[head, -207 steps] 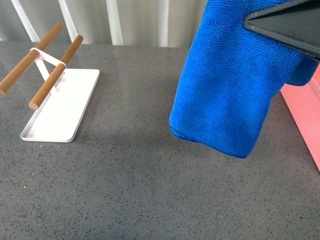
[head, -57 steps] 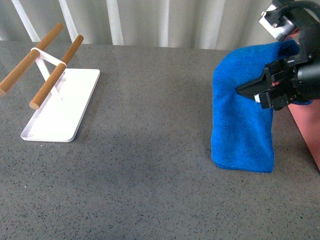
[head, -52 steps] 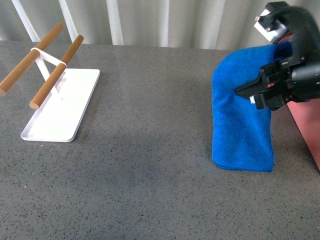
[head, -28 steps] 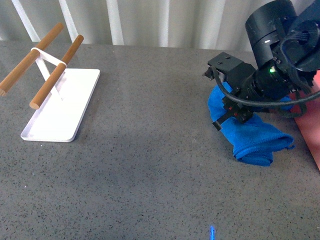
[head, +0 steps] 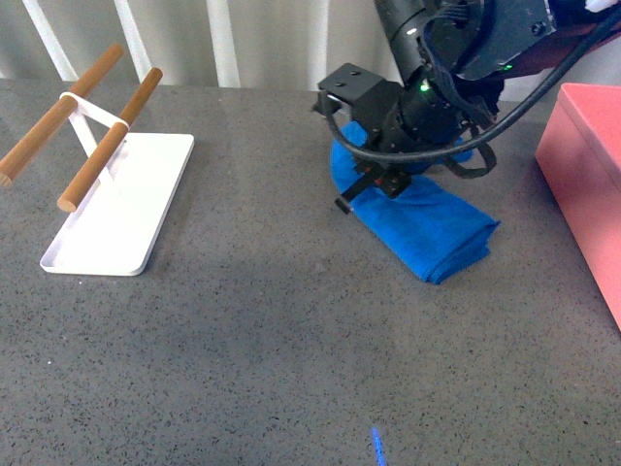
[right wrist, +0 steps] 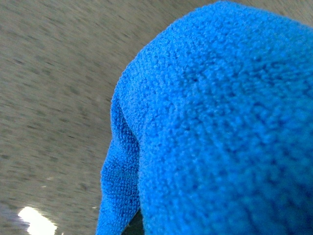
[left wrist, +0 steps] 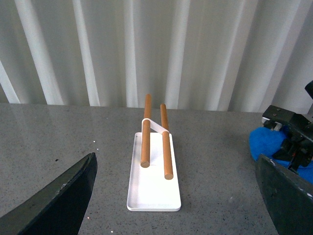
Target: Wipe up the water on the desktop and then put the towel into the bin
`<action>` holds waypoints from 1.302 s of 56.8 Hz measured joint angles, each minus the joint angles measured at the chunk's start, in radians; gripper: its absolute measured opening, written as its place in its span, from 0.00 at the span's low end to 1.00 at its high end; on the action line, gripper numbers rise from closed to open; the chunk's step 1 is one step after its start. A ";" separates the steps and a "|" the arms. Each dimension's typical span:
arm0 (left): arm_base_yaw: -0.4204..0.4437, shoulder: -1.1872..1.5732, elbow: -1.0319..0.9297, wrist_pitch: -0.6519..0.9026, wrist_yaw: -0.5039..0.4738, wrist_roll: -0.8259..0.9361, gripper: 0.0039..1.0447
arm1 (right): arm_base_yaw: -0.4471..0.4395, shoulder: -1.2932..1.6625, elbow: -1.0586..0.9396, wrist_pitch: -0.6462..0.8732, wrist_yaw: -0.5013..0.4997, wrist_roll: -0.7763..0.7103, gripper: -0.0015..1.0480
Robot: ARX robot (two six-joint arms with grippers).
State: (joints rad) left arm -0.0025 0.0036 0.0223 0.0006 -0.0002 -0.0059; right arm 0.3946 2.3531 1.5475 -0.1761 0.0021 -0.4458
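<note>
The blue towel (head: 437, 228) lies bunched on the speckled grey desktop (head: 272, 340), right of centre. My right gripper (head: 364, 184) is shut on its left end and presses it down; the fingers are mostly buried in cloth. In the right wrist view the towel (right wrist: 220, 122) fills most of the picture above the desktop (right wrist: 54, 73). The pink bin (head: 587, 165) stands at the right edge, apart from the towel. My left gripper (left wrist: 176, 161) hangs open and empty above the desk, with the towel (left wrist: 266, 144) off to its side. I cannot make out any water.
A white tray rack with two wooden bars (head: 116, 204) stands at the back left, and is seen ahead of the left gripper as the rack (left wrist: 152, 176). A corrugated white wall closes the far edge. A small blue streak (head: 376, 445) marks the desktop near the front.
The towel hung from the raised right gripper by the bin. It has come down onto the desktop and been dragged leftward, towards the middle. More of the bin shows now.
</note>
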 joint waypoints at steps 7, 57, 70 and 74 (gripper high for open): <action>0.000 0.000 0.000 0.000 0.000 0.000 0.94 | 0.038 -0.050 -0.075 0.002 -0.074 0.040 0.04; 0.000 0.000 0.000 0.000 0.000 0.000 0.94 | -0.175 -0.246 -0.289 0.016 -0.128 0.016 0.04; 0.000 0.000 0.000 0.000 0.000 0.000 0.94 | -0.093 -0.439 -0.216 0.076 -0.119 0.098 0.04; 0.000 0.000 0.000 0.000 0.000 0.000 0.94 | -0.088 -0.511 -0.238 0.150 -0.088 0.063 0.04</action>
State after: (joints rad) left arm -0.0025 0.0032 0.0223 0.0006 -0.0002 -0.0055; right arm 0.3069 1.8423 1.3098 -0.0261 -0.0860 -0.3828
